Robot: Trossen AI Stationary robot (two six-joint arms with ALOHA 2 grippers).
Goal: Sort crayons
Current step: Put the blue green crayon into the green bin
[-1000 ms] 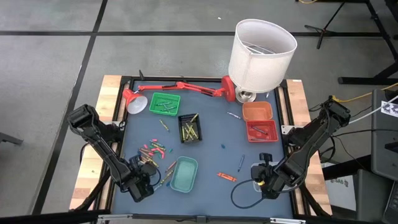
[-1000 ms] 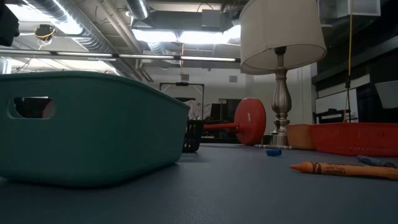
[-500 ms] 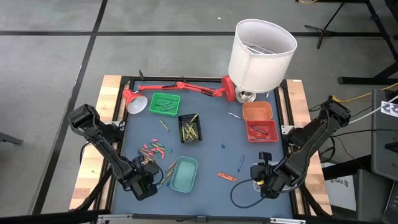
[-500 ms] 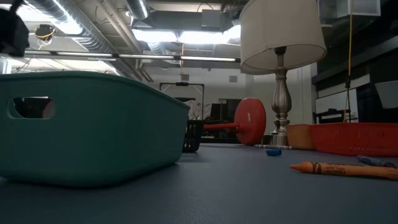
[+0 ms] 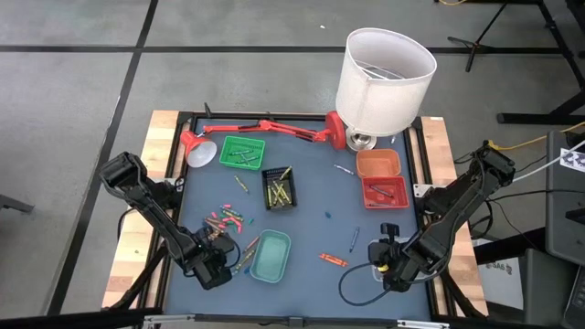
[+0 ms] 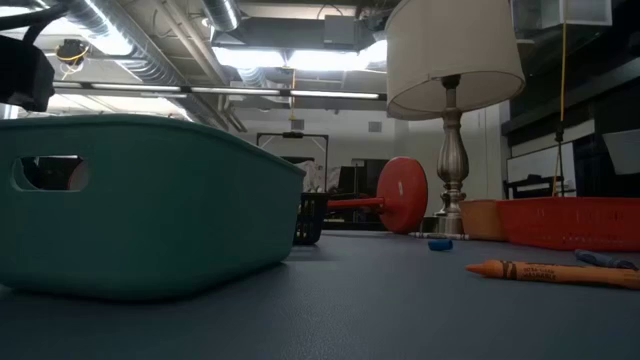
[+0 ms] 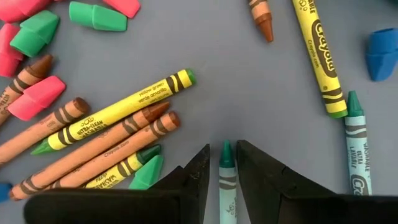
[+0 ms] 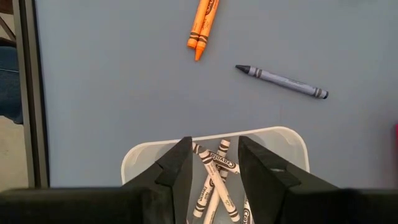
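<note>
teal crayon point(image 7: 226, 180) between open fingers of left claw point(image 7: 221, 163), lower end cut off by pic edge

We saw two dark, jointed arms, mostly matte black. The left pincer point(image 7: 221, 171) had wedge-shaped black fingers point(image 7: 193, 177); the right pincer point(image 8: 211, 165) matched. Dark cables trailed beside the right arm point(image 5: 457, 206).

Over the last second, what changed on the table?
The left pincer crept a little along the near edge toward the teal tray, with a teal-green crayon not yet gripped between its fingers. The right pincer hangs unmoved above the white tray. Loose crayons, the trays and the lamp stayed put.
</note>
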